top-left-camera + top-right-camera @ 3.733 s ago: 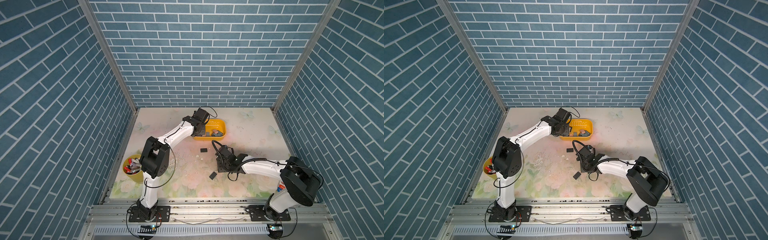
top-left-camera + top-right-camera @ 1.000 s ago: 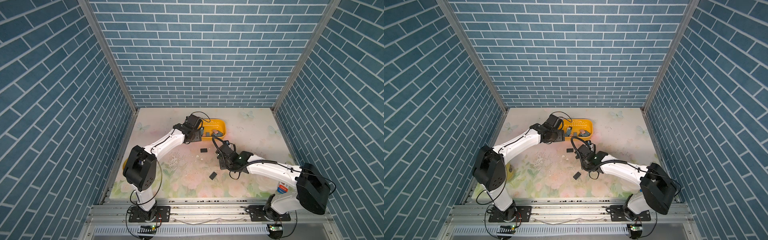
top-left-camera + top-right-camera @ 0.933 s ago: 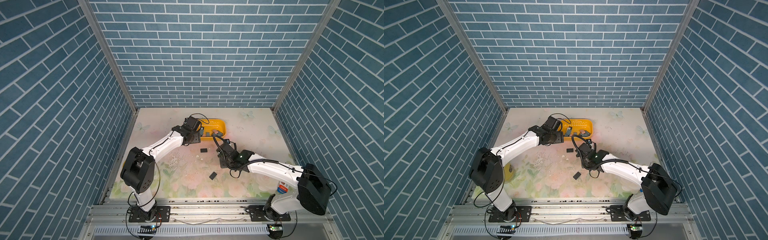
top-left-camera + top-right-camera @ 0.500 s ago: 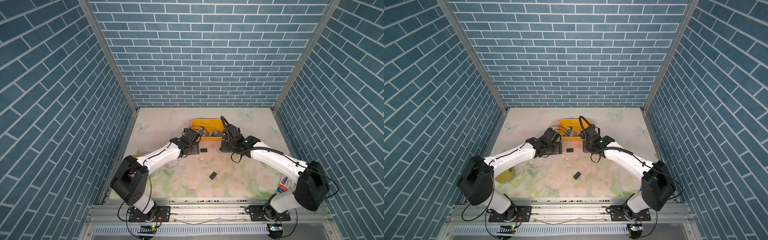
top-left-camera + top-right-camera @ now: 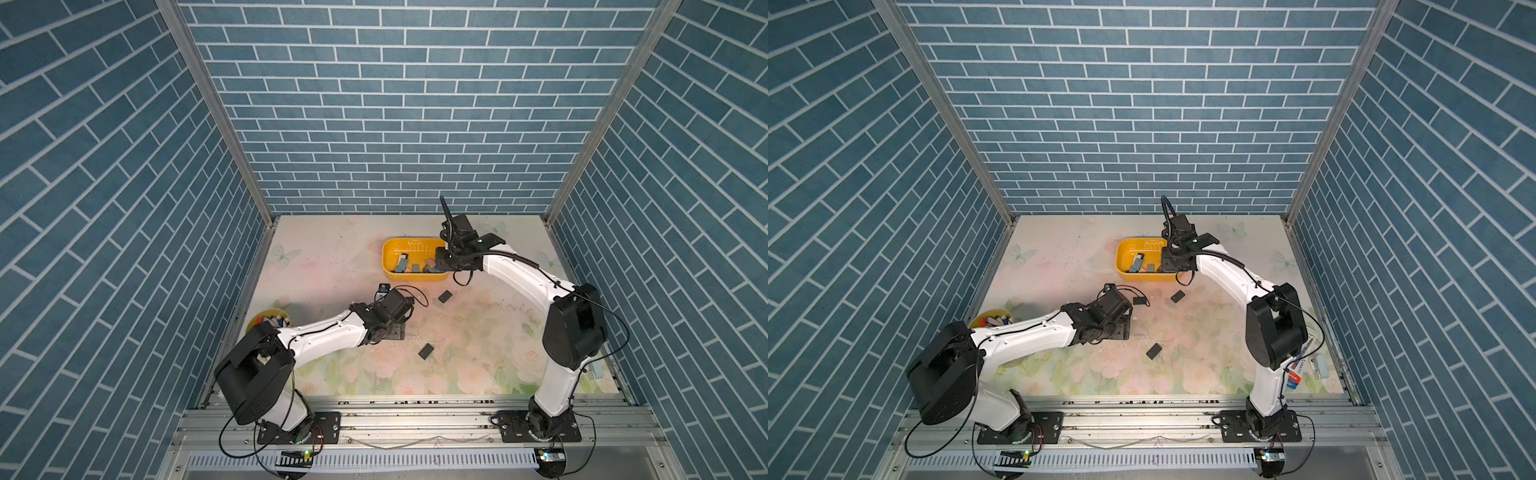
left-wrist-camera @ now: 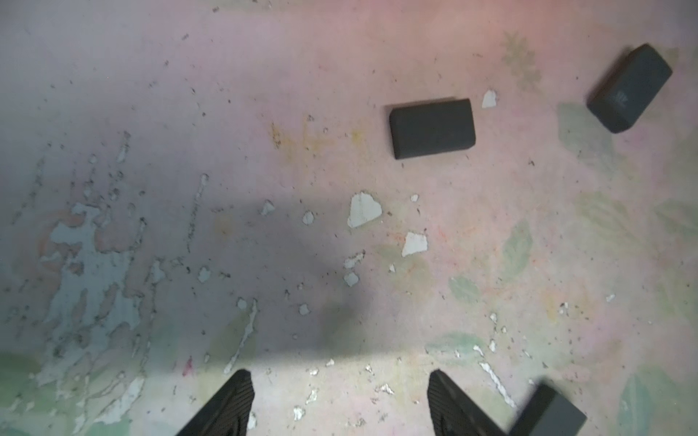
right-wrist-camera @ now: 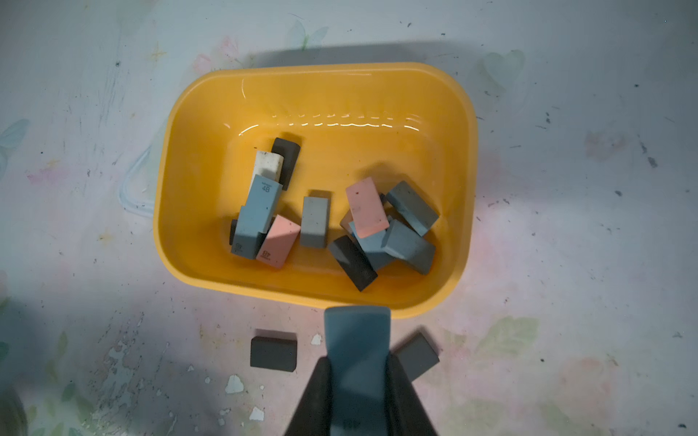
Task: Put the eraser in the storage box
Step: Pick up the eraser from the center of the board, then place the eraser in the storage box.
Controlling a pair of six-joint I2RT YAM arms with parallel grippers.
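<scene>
Yellow cup of pens (image 5: pixel 270 311) well left of the left pincer (image 6: pixel 340 381); white flakes (image 6: pixel 363 210) scattered on floral mat (image 6: pixel 566 226) beneath it.

The storage box (image 7: pixel 196 124) is smooth, glossy yellow plastic. The blue-grey eraser (image 7: pixel 357 339) is matt. The table cover (image 6: pixel 113 113) is a matt floral print, scuffed and flaked white. The left gripper (image 6: pixel 338 373) has black ribbed pads (image 6: pixel 234 404).

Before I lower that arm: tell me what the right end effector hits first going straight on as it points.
Probably the erasers inside the storage box, met by the blue-grey eraser jutting from the right end effector; its height above them is unclear.
</scene>
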